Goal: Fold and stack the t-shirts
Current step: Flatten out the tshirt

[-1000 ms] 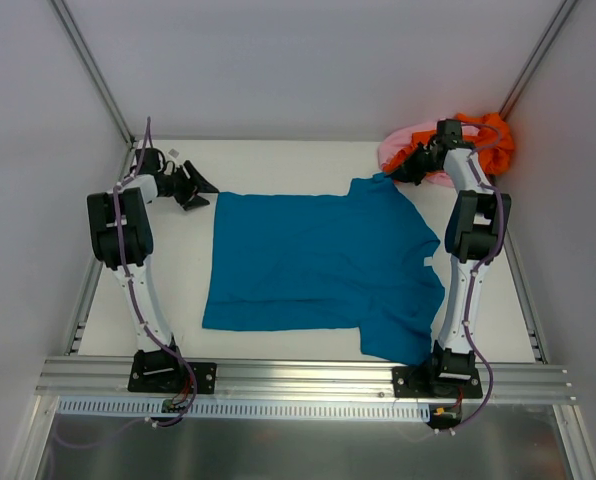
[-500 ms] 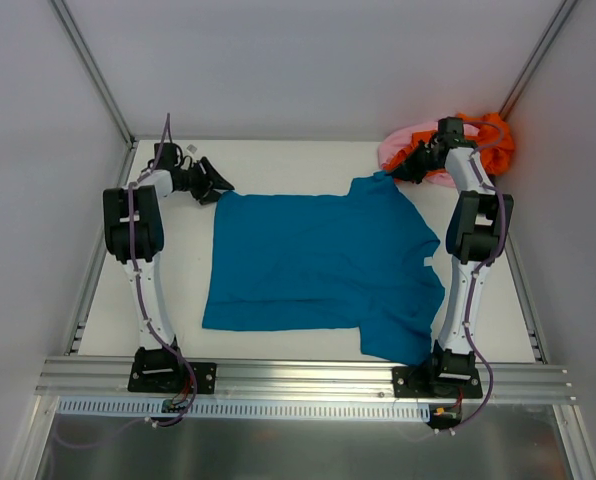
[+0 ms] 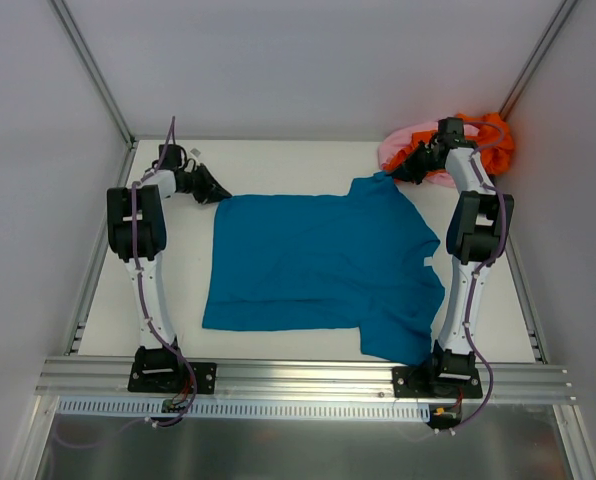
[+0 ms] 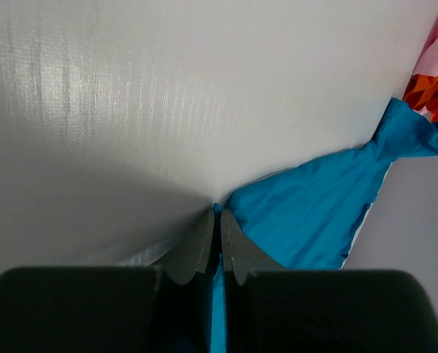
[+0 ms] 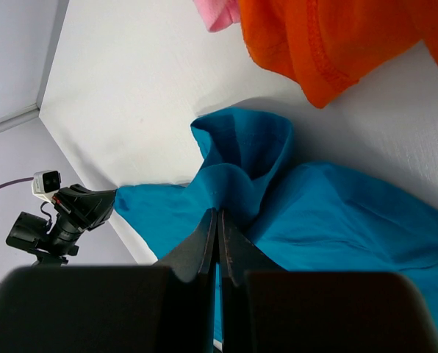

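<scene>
Your left gripper (image 4: pixel 217 215) pinches the far-left corner of the flat teal-blue cloth t-shirt (image 3: pixel 318 270), right gripper (image 5: pixel 217 215) its far-right sleeve. Only wrist views show cloth in the jaws. Crumpled orange cloth shirt (image 3: pixel 490 138), pale pink cloth shirt (image 3: pixel 403 146): far right.

One t-shirt (image 3: pixel 318 265) lies across the table (image 3: pixel 278 165), the t-shirt heap (image 3: pixel 486 135) at its far-right corner.

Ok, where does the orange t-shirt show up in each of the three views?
Top external: orange t-shirt at upper right, bunched on top of the pink t-shirt.
Left wrist: a small sliver at the right edge, just under the pink.
Right wrist: large, filling the top right.
Shared landmark: the bunched sleeve of the teal-blue t-shirt, which lies next to the orange in all three views.
</scene>
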`<state>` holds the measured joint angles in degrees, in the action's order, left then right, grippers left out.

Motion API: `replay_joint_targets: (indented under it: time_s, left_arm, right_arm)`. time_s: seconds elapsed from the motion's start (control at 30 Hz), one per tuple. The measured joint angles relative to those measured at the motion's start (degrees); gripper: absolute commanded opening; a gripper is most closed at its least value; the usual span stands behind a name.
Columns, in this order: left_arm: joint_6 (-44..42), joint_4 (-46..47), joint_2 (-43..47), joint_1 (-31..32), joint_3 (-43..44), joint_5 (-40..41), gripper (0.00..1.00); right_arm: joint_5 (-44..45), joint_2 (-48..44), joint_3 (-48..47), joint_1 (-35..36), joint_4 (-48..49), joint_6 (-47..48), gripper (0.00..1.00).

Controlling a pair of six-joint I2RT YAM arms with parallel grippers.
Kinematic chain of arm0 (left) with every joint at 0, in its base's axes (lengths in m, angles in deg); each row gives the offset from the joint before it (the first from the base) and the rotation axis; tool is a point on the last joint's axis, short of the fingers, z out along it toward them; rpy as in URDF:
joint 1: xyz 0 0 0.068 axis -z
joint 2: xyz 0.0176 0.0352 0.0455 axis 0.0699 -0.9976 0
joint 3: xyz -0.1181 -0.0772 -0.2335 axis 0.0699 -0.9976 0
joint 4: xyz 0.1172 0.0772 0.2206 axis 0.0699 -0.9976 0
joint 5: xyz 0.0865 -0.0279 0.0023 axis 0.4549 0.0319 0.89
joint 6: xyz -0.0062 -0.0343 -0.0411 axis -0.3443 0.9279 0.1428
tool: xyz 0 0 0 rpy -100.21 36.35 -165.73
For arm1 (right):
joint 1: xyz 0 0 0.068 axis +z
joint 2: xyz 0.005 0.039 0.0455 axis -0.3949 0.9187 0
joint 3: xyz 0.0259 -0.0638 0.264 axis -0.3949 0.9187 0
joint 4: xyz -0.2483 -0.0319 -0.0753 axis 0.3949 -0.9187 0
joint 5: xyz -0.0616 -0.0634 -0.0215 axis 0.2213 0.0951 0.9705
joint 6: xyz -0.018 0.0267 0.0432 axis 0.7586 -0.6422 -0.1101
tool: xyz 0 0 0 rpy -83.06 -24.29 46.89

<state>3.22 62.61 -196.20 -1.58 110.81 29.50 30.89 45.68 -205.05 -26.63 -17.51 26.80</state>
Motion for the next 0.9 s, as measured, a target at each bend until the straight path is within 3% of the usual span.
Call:
replay_joint_targets:
  time_s: [0.3,0.53,0.9]
  left_arm:
    - [-1.75,-1.66,1.20,0.37,2.73,8.61,0.00]
    - [-2.03,-1.92,1.27,0.35,8.66,12.57,0.00]
    - [-2.01,-2.56,1.25,0.37,13.94,14.49,0.00]
  right_arm:
    - [0.00,0.02,-0.42,-0.02,0.33,0.00,0.01]
    - [-0.04,1.60,-7.43,-0.20,3.65,-0.57,0.01]
    - [-0.33,12.17,-11.21,-0.92,12.61,-6.49,0.01]
